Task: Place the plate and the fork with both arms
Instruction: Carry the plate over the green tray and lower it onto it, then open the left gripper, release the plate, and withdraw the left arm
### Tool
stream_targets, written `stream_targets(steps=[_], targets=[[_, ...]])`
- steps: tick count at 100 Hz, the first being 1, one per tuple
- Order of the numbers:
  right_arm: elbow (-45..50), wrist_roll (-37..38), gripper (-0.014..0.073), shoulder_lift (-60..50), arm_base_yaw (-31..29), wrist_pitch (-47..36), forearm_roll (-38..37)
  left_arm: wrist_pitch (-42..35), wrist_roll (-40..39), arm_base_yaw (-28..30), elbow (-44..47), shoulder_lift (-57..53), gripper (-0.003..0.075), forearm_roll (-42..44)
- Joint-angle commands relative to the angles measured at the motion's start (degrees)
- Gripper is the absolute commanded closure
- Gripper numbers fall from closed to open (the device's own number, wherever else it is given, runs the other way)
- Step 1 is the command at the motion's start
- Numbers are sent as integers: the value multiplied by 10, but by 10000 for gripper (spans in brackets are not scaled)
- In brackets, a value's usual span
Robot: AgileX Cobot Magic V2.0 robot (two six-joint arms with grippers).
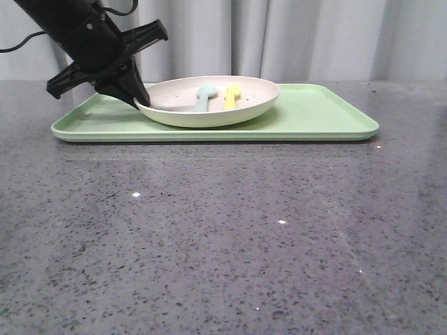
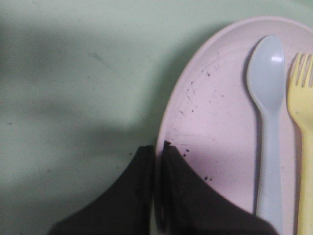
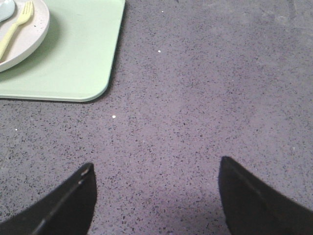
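Note:
The cream speckled plate (image 1: 209,105) rests on the light-green tray (image 1: 314,115) at the back of the table. The yellow fork (image 1: 231,96) lies in the plate beside a pale blue-green spoon (image 1: 204,96). My left gripper (image 1: 136,102) is shut on the plate's left rim, one finger inside and one outside, as the left wrist view (image 2: 157,147) shows, with the plate (image 2: 220,122), fork (image 2: 303,112) and spoon (image 2: 268,98). My right gripper (image 3: 155,166) is open and empty over bare table, right of the tray; the plate (image 3: 29,34) and fork (image 3: 14,27) show far off.
The grey speckled table (image 1: 223,237) stretches in front of the tray. The tray's corner (image 3: 73,63) lies beyond the right gripper. Grey curtains (image 1: 293,35) hang behind the table. The right arm is out of the front view.

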Motion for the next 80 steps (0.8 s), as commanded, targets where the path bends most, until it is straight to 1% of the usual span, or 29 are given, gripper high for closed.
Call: stream_targets(steps=[1, 18, 25, 34, 46, 51, 61, 68, 80], targets=[[-20, -5, 67, 5, -3, -41, -3, -27, -5, -5, -11, -29, 741, -13], [-20, -5, 67, 5, -3, -41, -3, -27, -5, -5, -11, -29, 736, -14], [-20, -5, 67, 5, -3, -41, -3, -27, -5, -5, -11, -29, 708, -15], [-20, -5, 67, 5, -3, -41, -3, -27, -5, -5, -11, -29, 627, -16], [-20, -5, 67, 5, -3, -41, -3, -27, -5, -5, -11, -29, 472, -20], [-20, -5, 67, 5, -3, -41, -3, -27, -5, -5, -11, -29, 395, -23], [-20, -5, 67, 5, -3, -41, -3, -28, -5, -5, -11, -29, 283, -27], [-20, -5, 67, 5, -3, -41, -3, -33, -5, -5, -11, -30, 250, -27], [-20, -5, 67, 5, -3, -41, -3, -38, -5, -5, -11, -39, 248, -27]])
